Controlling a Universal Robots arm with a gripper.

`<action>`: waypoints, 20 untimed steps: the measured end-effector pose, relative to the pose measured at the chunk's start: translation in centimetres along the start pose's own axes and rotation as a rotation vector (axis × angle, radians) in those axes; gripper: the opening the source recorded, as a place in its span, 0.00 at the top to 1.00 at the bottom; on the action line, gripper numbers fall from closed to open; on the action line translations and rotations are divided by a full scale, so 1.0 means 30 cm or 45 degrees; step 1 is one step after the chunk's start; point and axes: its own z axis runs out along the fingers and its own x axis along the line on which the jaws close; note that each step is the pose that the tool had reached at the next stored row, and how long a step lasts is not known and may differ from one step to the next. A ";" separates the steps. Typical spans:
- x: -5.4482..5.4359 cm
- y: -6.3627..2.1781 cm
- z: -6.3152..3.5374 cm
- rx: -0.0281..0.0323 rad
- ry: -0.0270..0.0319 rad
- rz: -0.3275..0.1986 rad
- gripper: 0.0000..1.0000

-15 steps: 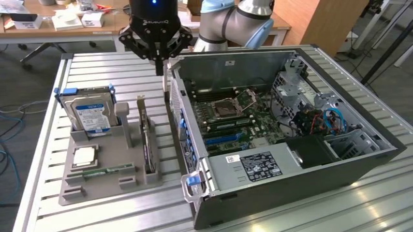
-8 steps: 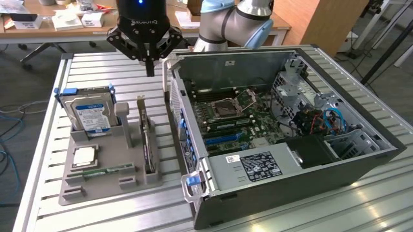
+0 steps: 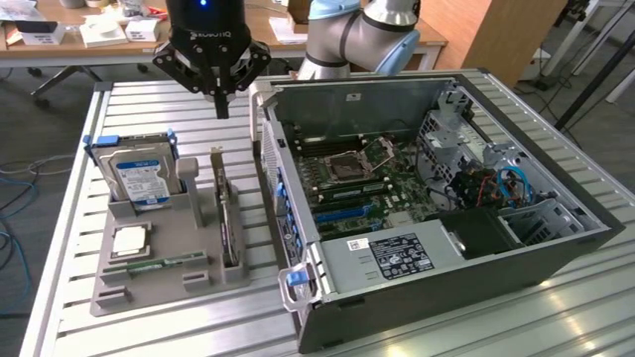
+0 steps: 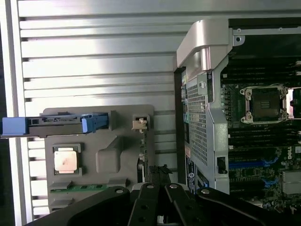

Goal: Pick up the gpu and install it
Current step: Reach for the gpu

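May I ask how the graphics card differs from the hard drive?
The graphics card is thin and dark; the hard drive is thick and silver with a blue-and-white label. The hard drive sits in a blue frame; the graphics card has a narrow metal bracket at one end. Both stand upright in the grey holder.

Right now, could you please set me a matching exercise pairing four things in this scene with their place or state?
1. gpu
2. hard drive
3. memory stick
4. gripper

A. shut, above the slatted table
B. upright in a blue bracket
C. on edge in the grey holder, in the slot beside the computer case
D. on edge, green, in the holder

Pairs: 1-C, 2-B, 3-D, 4-A.
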 end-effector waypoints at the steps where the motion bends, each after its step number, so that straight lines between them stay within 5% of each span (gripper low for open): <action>1: 0.000 0.000 0.000 0.0000 0.0000 0.000 0.90; 9: 0.000 -0.013 -0.001 0.0000 0.0000 0.000 0.90; 20: -0.004 -0.087 -0.004 0.0000 0.0000 0.000 0.90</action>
